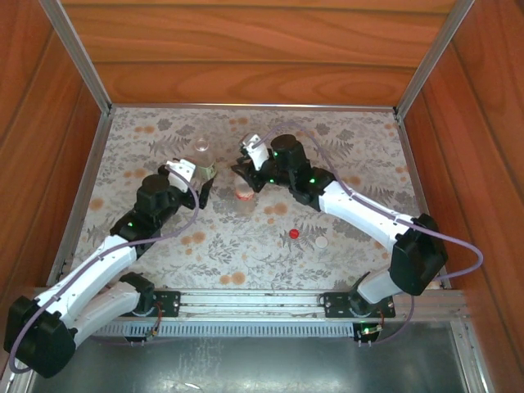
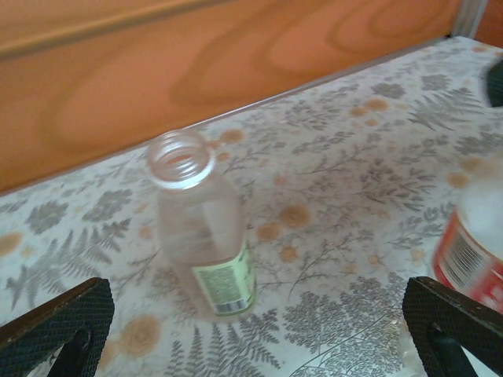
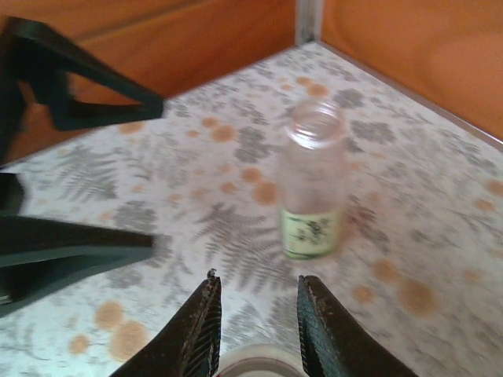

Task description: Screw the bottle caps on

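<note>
Since both bottles are small, clear, thin-walled plastic and look empty, they are probably light, easy to tip, and apt to dent under a hard squeeze. The green bottle (image 1: 202, 150) stands upright and uncapped on the table (image 1: 360, 155), at about 11 o'clock from the red bottle (image 1: 244, 193), which is also upright with a bare mouth.

The right claw (image 3: 258, 334) is clenched about the red bottle's neck. Its jaws sit narrow and snug on either side of the pale rim at the bottom of the right wrist view. The left claw (image 2: 255, 338) is released, jaws spread wide, with the green bottle ahead between them and touching neither.

The red cap (image 1: 294, 233) lies flat on the table at 4 o'clock from the red bottle, well apart from it. The white cap (image 1: 322, 242) lies near the red cap, at its 4 o'clock.

The caps are likely stiff, very light and low. They are best pinched across the rim from above, and may skid on the smooth print.

The neck or shoulder is the best place to hold a bottle, as the plastic is stiffest there. The labelled wall would give and looks slick, so the bottle could spin while a cap is turned.
</note>
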Robot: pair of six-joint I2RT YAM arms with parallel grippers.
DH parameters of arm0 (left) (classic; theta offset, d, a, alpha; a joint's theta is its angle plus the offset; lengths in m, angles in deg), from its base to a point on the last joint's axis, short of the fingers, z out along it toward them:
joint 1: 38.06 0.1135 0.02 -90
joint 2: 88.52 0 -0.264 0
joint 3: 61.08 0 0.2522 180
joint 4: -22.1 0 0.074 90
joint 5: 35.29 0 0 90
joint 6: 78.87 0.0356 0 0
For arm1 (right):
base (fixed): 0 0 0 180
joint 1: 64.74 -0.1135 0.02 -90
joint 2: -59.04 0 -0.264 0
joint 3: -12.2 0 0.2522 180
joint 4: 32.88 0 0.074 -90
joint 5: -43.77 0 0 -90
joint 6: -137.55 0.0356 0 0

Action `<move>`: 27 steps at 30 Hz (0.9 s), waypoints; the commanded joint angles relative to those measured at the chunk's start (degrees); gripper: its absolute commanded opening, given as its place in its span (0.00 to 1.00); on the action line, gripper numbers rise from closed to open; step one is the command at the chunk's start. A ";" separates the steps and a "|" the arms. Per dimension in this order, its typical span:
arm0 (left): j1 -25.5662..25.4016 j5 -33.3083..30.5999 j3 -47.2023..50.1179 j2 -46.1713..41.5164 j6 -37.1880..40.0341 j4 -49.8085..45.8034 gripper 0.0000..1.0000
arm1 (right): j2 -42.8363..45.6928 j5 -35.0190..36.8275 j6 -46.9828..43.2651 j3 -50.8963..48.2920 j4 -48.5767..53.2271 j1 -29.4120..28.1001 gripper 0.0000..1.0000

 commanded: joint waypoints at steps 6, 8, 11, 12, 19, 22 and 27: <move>-2.72 15.22 2.58 1.91 6.46 6.08 1.00 | 1.05 3.91 -3.11 -2.65 2.50 3.20 0.22; -2.87 16.84 2.92 2.19 6.24 6.27 1.00 | 0.86 3.37 -2.67 -3.19 2.25 3.42 0.22; -2.93 18.57 3.36 2.37 6.27 6.27 1.00 | 0.30 3.31 -2.39 -3.50 1.84 3.50 0.22; -2.86 18.92 3.42 2.41 6.20 6.22 1.00 | 0.12 3.33 -2.36 -3.45 1.83 3.50 0.24; -2.88 19.21 3.03 3.90 6.22 6.20 1.00 | 1.90 1.42 -1.50 -2.19 2.83 3.38 0.63; -2.98 19.87 2.81 5.19 6.57 6.18 1.00 | 3.68 1.50 -0.43 -2.20 2.84 3.33 0.79; -3.55 20.76 2.42 6.80 7.09 6.18 1.00 | 8.09 4.87 0.99 -3.53 4.52 3.32 0.90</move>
